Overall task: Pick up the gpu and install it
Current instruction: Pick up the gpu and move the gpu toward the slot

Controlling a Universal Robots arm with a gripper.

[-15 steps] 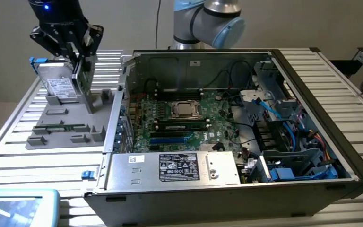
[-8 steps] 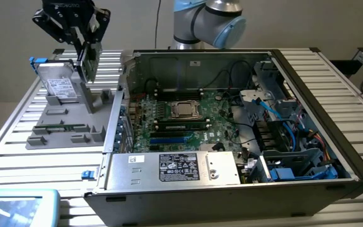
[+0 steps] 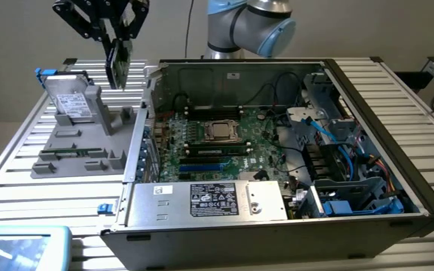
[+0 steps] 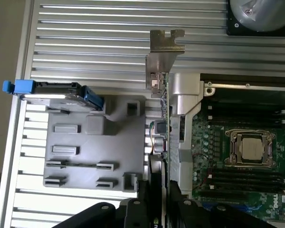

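Black and thin, the gpu [image 3: 117, 68] hangs upright over the table's [image 3: 29, 192] far edge, its top edge pinched by the gripper [image 3: 117, 37], fingers part-closed on it. It looks light, stiff and fragile, so the bare board edges seem the safest hold.

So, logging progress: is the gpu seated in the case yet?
Out. The gpu hangs on edge in the jaws, high above the table, outside the case.

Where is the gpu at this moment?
The gpu hangs in the gripper at the exterior view's left, above the gray parts holder, between the hard drive and the open computer case.
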